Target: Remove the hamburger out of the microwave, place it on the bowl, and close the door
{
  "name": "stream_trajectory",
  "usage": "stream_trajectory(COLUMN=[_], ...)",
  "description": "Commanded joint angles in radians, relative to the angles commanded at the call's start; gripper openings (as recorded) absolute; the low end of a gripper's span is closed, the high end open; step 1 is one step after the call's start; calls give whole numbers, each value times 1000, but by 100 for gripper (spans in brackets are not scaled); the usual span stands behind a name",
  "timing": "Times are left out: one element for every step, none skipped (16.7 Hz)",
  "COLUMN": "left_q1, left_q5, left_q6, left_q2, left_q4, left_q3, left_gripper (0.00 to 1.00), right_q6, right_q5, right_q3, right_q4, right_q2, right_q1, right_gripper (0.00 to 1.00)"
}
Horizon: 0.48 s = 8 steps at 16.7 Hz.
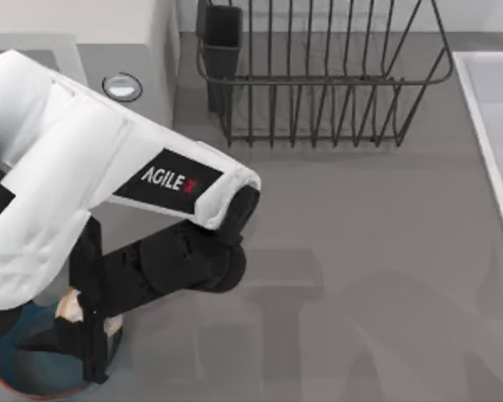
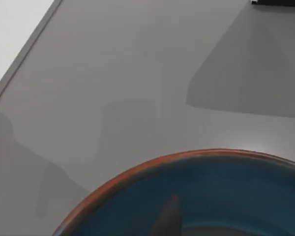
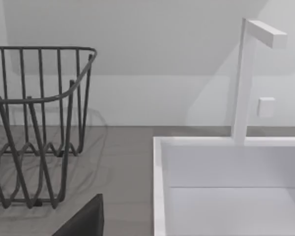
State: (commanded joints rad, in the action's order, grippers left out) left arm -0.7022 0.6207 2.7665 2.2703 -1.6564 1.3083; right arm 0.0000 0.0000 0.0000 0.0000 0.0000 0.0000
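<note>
Resting between left jaws: hamburger, over bowl.

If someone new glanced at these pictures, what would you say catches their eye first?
The big white left arm sweeps across the top view's left side, its black left gripper down over the teal bowl at the bottom left corner, with the hamburger beside its jaws. Next comes the black wire dish rack along the table's far edge, and the white sink in the right wrist view.
</note>
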Motion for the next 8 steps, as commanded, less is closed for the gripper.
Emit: stream_trajectory(left_q1=[0,0,6,7,11,18,26,36], left_q5=[0,0,4,5,9,15,22,30], left_q6=[0,0,-1,-2,-5,-10,-16,-23], left_q2=[0,0,-6,-6,-5,-4,-3,-1], left_q4=[0,0,4,7,19,38,61,88], left_q3=[0,0,7,4,-6,-22,-42,-65], left_gripper=[0,0,0,0,0,0,0,0], right_q6=[0,0,0,0,0,0,0,0], right_q5=[0,0,0,0,0,0,0,0], right_q3=[0,0,0,0,0,0,0,0], right_q4=[0,0,0,0,0,0,0,0], right_q2=[0,0,0,0,0,0,0,0], right_q1=[0,0,0,0,0,0,0,0], right_gripper=[100,100,100,100,100,100,100,100])
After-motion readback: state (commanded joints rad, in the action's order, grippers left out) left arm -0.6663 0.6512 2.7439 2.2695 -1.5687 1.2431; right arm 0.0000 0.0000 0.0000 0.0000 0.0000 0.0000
